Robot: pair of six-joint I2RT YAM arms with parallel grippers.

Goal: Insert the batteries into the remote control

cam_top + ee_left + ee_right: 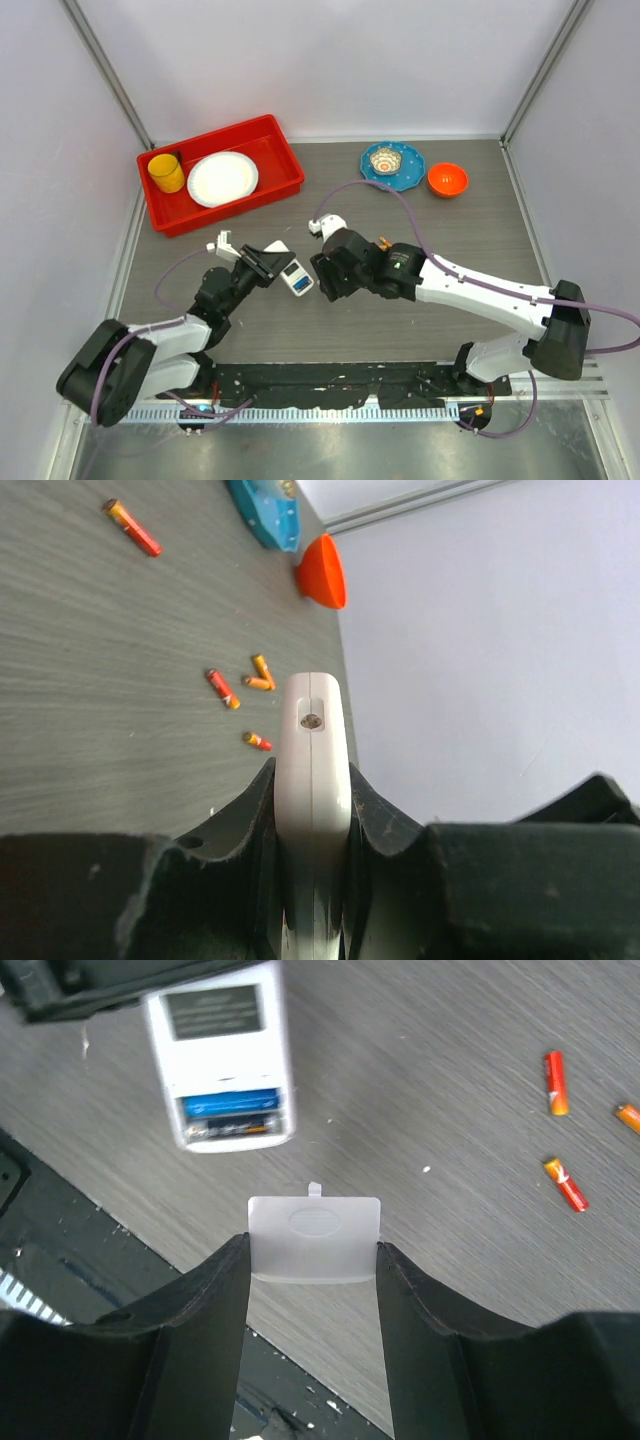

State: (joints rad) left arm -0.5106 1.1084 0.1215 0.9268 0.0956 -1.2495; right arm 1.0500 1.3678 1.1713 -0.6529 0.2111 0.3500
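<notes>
Two grippers are engaged near the centre of the table (pixel 480 240). The remote control (pixel 297 277) is clenched in the left gripper (pixel 275 262). In the left wrist view it is seen edge-on, pinched between the two dark fingers (pixel 245 815) and projecting toward 12 o'clock past their tips.

The right gripper (pixel 314 1250) is closed on a small white cover piece (pixel 314 1238), which is grasped by its two side edges with its tab pointing to 12 o'clock. In the right wrist view the remote control is located at 11 o'clock from the cover piece, near it but not touching. Its white back is turned to the camera and its compartment is uncovered. A blue cell (pixel 230 1103) and a darker cell (pixel 235 1128) are seated inside. In the top view the remote control is placed just beside the right gripper, at its 9 o'clock.

Loose orange-red batteries (pixel 565 1183) are scattered on the table at 3 o'clock from the cover piece, well apart from both grippers.

At 10 o'clock on the table, a red tray (pixel 275 135) holding a yellow cup (pixel 166 172) and a white plate (pixel 222 178) is set. A blue plate (pixel 408 165) and an orange bowl (pixel 447 179) are set toward 1 o'clock.
</notes>
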